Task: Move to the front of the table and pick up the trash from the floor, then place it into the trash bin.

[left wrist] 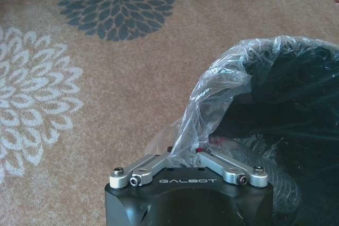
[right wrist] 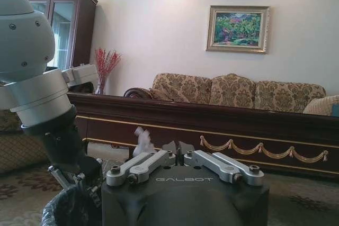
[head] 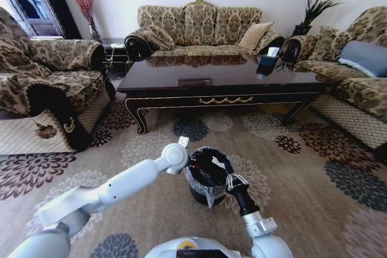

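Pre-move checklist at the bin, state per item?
1. Trash bin upright, in front of the robot: ok.
2. Left claw free of the liner: not ok, film is pinched at the rim.
3. Right claw at the bin: ok, in the head view it sits at the right rim.
4. Trash held by right claw: cannot tell; a white scrap shows close beside it.
5. Table apart from both arms: ok.
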### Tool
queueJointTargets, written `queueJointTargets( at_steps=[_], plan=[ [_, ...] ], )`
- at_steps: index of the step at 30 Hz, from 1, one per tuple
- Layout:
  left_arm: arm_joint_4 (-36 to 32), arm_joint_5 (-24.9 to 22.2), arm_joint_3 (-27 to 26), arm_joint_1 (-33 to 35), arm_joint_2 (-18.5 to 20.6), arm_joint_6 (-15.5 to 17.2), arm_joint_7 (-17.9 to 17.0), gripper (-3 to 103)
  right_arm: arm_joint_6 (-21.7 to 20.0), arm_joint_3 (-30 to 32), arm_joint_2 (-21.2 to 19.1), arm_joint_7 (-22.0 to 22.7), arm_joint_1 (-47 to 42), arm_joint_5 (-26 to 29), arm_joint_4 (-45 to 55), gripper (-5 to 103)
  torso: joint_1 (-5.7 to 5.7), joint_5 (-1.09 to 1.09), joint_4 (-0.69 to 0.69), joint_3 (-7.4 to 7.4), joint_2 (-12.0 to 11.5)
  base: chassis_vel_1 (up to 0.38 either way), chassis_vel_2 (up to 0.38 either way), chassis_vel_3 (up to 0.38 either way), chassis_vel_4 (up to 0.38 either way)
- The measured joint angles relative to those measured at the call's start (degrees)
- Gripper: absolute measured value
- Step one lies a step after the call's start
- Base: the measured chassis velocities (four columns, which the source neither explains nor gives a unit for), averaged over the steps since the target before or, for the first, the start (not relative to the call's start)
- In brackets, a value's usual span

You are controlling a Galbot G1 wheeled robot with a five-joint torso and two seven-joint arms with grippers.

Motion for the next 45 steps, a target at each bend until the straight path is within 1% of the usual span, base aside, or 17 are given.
queueJointTargets(
  at_steps=[3, 4, 7, 8, 10, 11, 12, 13, 15, 16, 19, 22, 25, 26, 28, 35, 45],
  plan=[
    [0.1, 0.0, 0.0, 0.0, -0.1, 0.0, 0.0, 0, 0.0, -0.2, -0.1, 0.0, 0.1, 0.0, -0.1, 4, 0.00, 0.00, 0.00, 0.00, 0.0, 0.000, 0.000, 0.000, 0.000],
    [0.1, 0.0, 0.2, 0.1, -0.1, 0.0, 0.0, 0, 0.0, -0.3, -0.1, 0.0, 0.2, 0.0, -0.2, 15, 0.00, 0.00, 0.00, 0.00, 0.0, 0.000, 0.000, 0.000, 0.000],
    [0.1, 0.4, 0.6, 0.3, -0.1, 0.0, 0.0, 0, -0.1, -0.7, 0.1, 0.0, 0.4, 0.4, -0.3, 15, 0.00, 0.00, 0.00, 0.00, 0.0, 0.000, 0.000, 0.000, 0.000],
    [0.1, 0.5, 0.8, 0.4, -0.1, 0.0, 0.1, 0, -0.2, -0.9, 0.2, 0.0, 0.5, 0.6, -0.5, 26, 0.00, 0.00, 0.00, 0.00, 0.0, 0.000, 0.000, 0.000, 0.000],
    [0.1, 0.6, 0.8, 0.4, -0.2, 0.0, 0.1, 0, -0.2, -1.1, 0.3, -0.1, 0.6, 0.7, -0.6, 26, 0.00, 0.00, 0.00, 0.00, 0.0, 0.000, 0.000, 0.000, 0.000],
    [0.1, 0.6, 0.8, 0.4, -0.2, 0.0, 0.1, 0, -0.3, -1.1, 0.3, -0.1, 0.6, 0.7, -0.6, 37, 0.00, 0.00, 0.00, 0.00, 0.0, 0.000, 0.000, 0.000, 0.000],
    [0.1, 0.6, 0.8, 0.4, -0.2, 0.0, 0.1, 0, -0.3, -1.1, 0.2, -0.1, 0.6, 0.8, -0.6, 37, 0.00, 0.00, 0.00, 0.00, 0.0, 0.000, 0.000, 0.000, 0.000],
    [0.2, 0.5, 0.8, 0.4, -0.2, 0.0, 0.1, 0, -0.3, -1.1, 0.1, -0.1, 0.6, 0.8, -0.6, 48, 0.00, 0.00, 0.00, 0.00, 0.0, 0.000, 0.000, 0.000, 0.000],
    [0.2, 0.5, 0.8, 0.5, -0.1, 0.0, 0.1, 0, -0.3, -1.1, 0.0, -0.1, 0.6, 0.8, -0.6, 48, 0.00, 0.00, 0.00, 0.00, 0.0, 0.000, 0.000, 0.000, 0.000],
    [0.2, 0.5, 0.7, 0.6, 0.0, 0.0, 0.1, 0, -0.3, -1.1, -0.1, -0.1, 0.6, 0.9, -0.6, 58, 0.00, 0.00, 0.00, 0.00, 0.0, 0.000, 0.000, 0.000, 0.000],
    [0.2, 0.5, 0.4, 1.0, 0.3, 0.0, 0.1, 0, -0.4, -1.0, -0.1, -0.1, 0.8, 1.0, -0.6, 58, 0.00, 0.00, 0.00, 0.00, 0.0, 0.000, 0.000, 0.000, 0.000],
    [0.2, 0.5, -0.1, 1.5, 0.7, 0.0, 0.1, 0, -0.4, -1.0, 0.0, -0.1, 0.9, 1.2, -0.6, 80, 0.00, 0.00, 0.00, 0.00, 0.0, 0.000, 0.000, 0.000, 0.000],
    [0.0, 0.7, -0.7, 2.0, 1.1, 0.0, 0.2, 0, -0.4, -1.0, 0.2, -0.1, 1.1, 1.3, -0.7, 80, 0.00, 0.00, 0.00, 0.00, 0.0, 0.000, 0.000, 0.000, 0.000],
    [-0.3, 0.7, -1.1, 2.4, 1.5, 0.0, 0.2, 0, -0.4, -0.9, 0.4, 0.0, 1.2, 1.4, -0.8, 91, 0.00, -0.01, 0.00, 0.00, 0.0, 0.000, 0.000, 0.000, 0.000],
    [-0.9, 0.8, -2.0, 3.4, 2.5, 0.0, 0.3, 0, -0.4, -0.8, 0.6, 0.2, 1.4, 1.7, -1.1, 98, 0.00, -0.01, 0.00, 0.00, 0.0, 0.000, 0.000, 0.000, 0.000],
    [-2.5, 1.7, -5.9, 7.7, 6.5, 0.0, 1.3, 0, -0.5, -0.1, 1.1, 1.2, 2.7, 3.0, -2.1, 100, 0.00, -0.01, 0.00, 0.00, 0.0, 0.000, 0.000, 0.000, 0.000],
    [-4.2, 2.7, -16.9, 16.6, 11.7, 0.0, 2.7, 0, -3.7, 1.1, 0.2, 4.9, 7.8, 8.3, -4.8, 100, 0.00, -0.02, -0.01, 0.00, 0.0, 0.000, 0.000, 0.000, 0.000]
  ],
)
